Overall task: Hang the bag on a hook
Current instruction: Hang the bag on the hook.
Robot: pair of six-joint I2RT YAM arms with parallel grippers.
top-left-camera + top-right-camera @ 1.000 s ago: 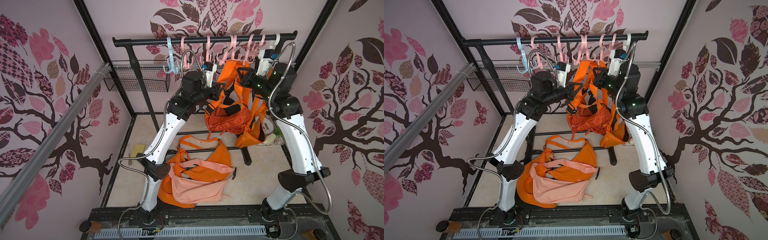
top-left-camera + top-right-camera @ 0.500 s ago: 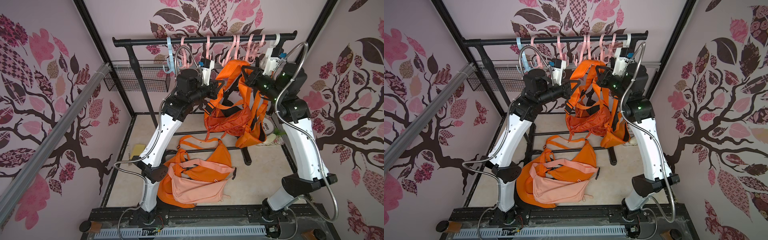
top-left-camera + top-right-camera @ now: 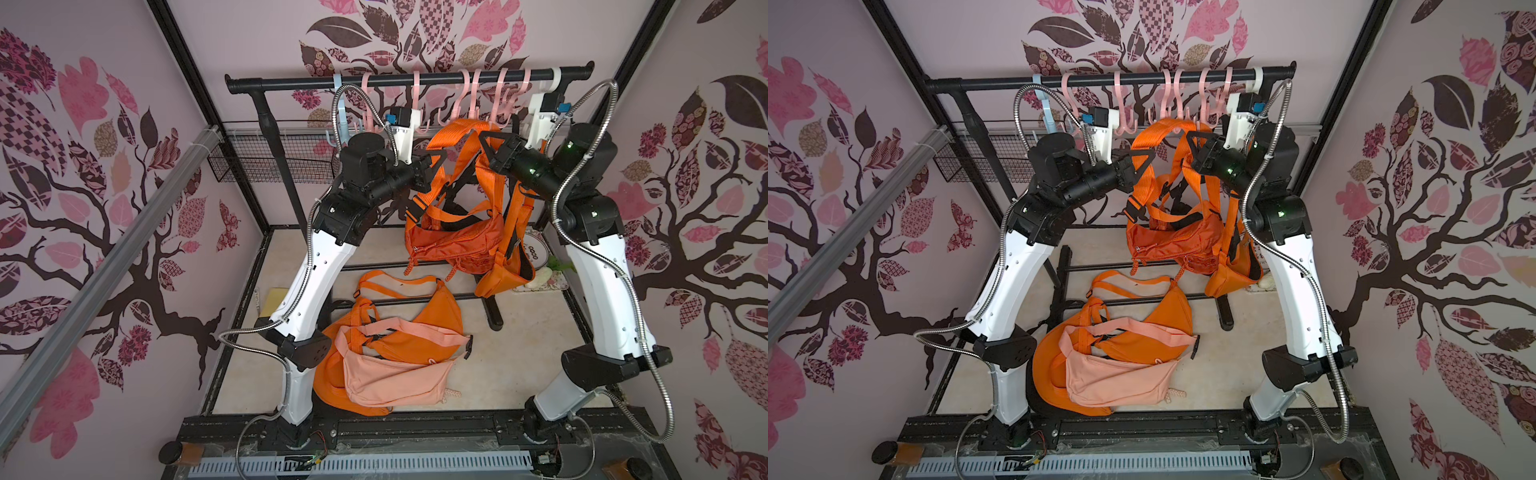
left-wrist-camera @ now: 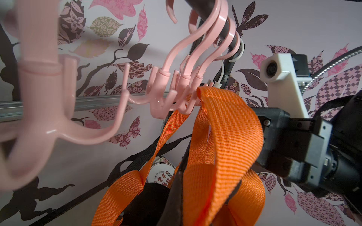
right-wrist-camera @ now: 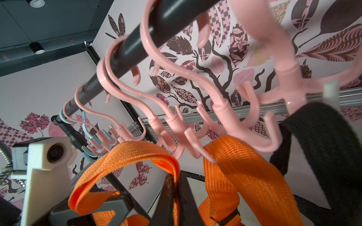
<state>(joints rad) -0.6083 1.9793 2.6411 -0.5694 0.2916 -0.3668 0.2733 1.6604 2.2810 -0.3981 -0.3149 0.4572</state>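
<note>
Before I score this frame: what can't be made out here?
- Whether the orange strap sits over a pink hook: in the left wrist view its fold covers the prong tips, and it is too small in both top views.
- Left gripper fingertips: wrapped by the strap, left wrist view.
- Round tin label: too small in a top view, half behind the hanging bags.

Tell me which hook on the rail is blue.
The end hook on the left arm's side of the rail; the others are pink, save a white one at the opposite end.
</note>
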